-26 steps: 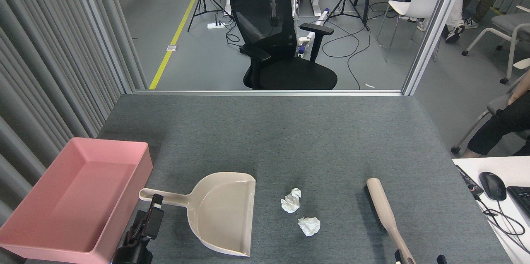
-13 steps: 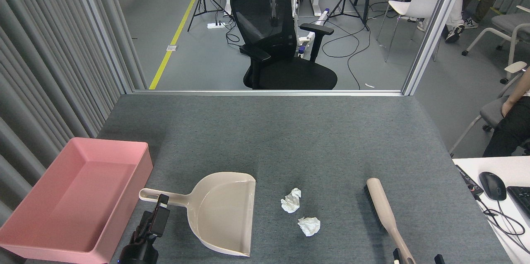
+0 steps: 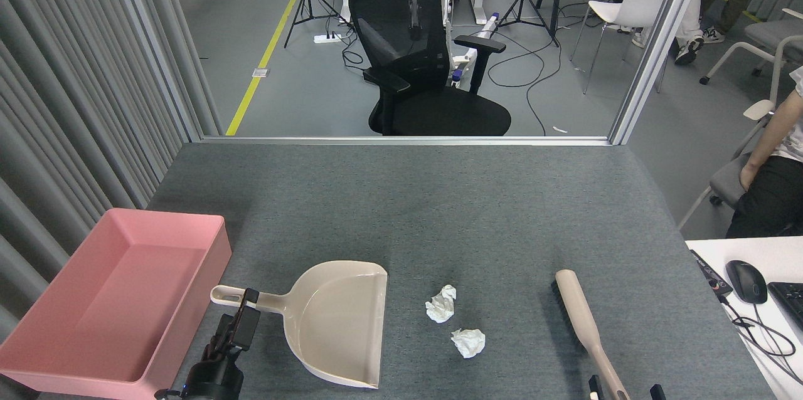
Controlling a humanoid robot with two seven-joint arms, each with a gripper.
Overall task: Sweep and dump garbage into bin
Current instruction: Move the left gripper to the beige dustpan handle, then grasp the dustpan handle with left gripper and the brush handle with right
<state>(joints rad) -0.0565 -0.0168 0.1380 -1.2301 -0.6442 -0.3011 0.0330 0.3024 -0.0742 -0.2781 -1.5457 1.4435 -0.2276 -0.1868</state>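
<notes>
Change: left end effector (image 3: 246, 311) now closer to the dustpan (image 3: 342, 321) handle than a second ago; right end effector (image 3: 621, 391) lower at the brush (image 3: 583, 321) handle.
Meaning: both tools about to be grasped, judged; sweeping not begun.
Left end effector: dark, end-on; opening cannot be told.
Right end effector: prongs apart, straddling brush handle, not clamped.
Garbage: paper balls (image 3: 441, 304) and (image 3: 468, 342) right of dustpan.
Bin (image 3: 119, 300): left of dustpan, empty.
Obstacles: none between dustpan and balls; mouse (image 3: 746, 281) far right.
</notes>
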